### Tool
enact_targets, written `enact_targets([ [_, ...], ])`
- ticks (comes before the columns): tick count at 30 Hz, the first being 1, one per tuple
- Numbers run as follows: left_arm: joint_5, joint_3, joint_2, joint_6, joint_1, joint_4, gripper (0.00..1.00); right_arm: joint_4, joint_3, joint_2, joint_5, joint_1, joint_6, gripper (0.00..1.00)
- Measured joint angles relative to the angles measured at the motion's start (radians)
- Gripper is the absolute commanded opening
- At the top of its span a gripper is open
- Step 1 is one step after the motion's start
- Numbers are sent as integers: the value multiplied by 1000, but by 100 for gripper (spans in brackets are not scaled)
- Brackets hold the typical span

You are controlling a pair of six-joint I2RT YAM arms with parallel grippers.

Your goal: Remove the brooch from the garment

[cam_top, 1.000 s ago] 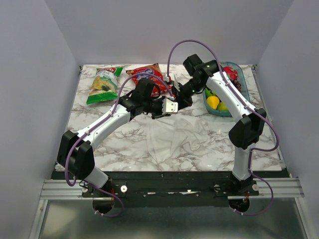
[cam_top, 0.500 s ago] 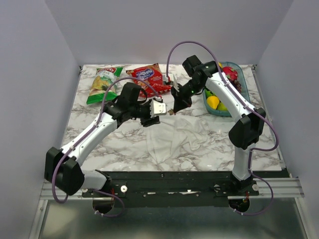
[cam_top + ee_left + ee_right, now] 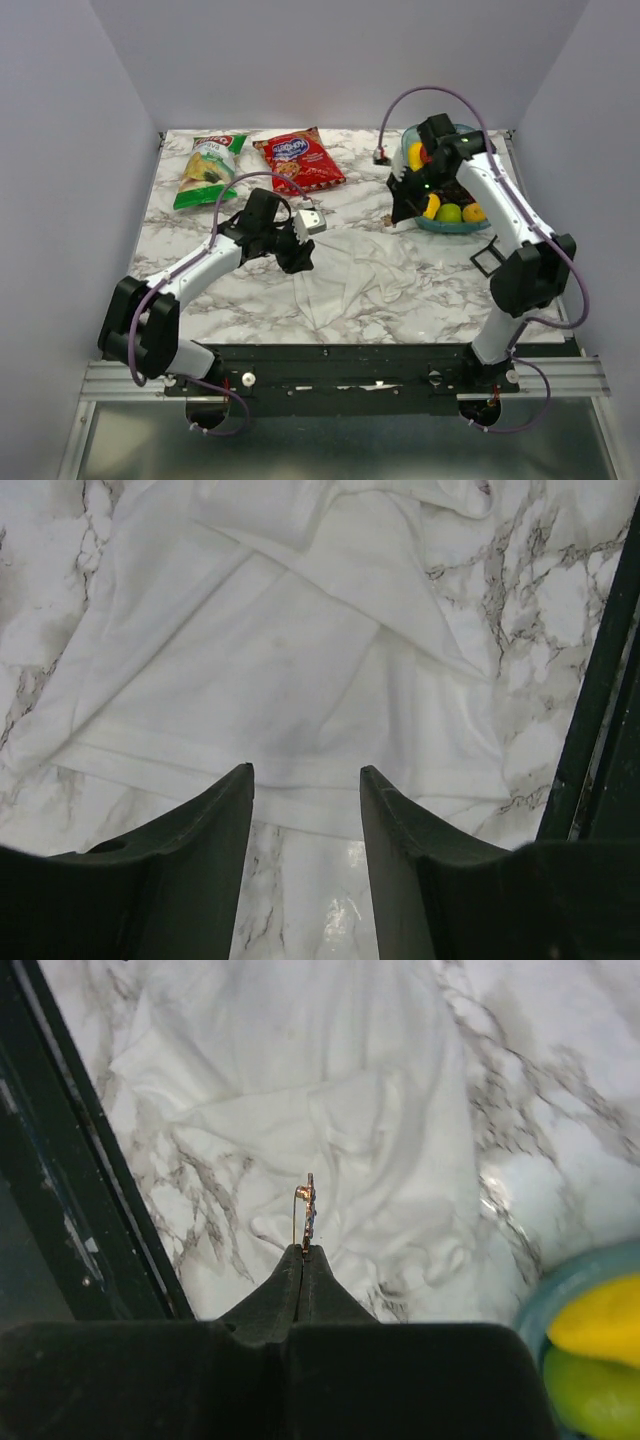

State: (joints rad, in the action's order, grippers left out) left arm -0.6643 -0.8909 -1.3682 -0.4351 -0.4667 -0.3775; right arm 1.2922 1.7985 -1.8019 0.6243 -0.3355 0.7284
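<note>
- Right fingers [image 3: 303,1260] pinch the brooch [image 3: 308,1208], above the garment's [image 3: 365,275] far-right edge.
- Left fingers [image 3: 245,785] spread, empty, over the garment.
- Thin pinch: a jolt could drop it into the folds.

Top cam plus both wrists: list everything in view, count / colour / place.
garment: 1, white, crumpled at the middle of the table
brooch: 1, tiny, seen edge-on with a gold-toned pin, pinched in the right gripper, off the garment
green chip bag: 1, far left
red chip bag: 1, far centre, beside the green one
bowl: 1, teal, far right
fruit: several, yellow and green, in the bowl, partly hidden by the right arm
frame: 1, black square, right side, nearer than the bowl
table: 1, white marble
left gripper: open, empty, over the garment's edge
right gripper: shut on the brooch, beside the bowl
</note>
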Motion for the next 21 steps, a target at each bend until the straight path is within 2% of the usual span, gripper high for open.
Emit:
enact_targets([
  [5, 1, -69, -163, 44, -7, 54, 47, -159, -180, 230, -55, 136, -64, 0],
  [10, 15, -174, -307, 43, -13, 36, 48, -349, -459, 476, -168, 161, -74, 0],
  [15, 78, -242, -428, 19, -12, -20, 47, -441, -582, 510, -240, 251, -78, 0],
  [21, 159, -242, -452, -14, 29, -102, 47, -483, -726, 515, -322, 389, -16, 0],
])
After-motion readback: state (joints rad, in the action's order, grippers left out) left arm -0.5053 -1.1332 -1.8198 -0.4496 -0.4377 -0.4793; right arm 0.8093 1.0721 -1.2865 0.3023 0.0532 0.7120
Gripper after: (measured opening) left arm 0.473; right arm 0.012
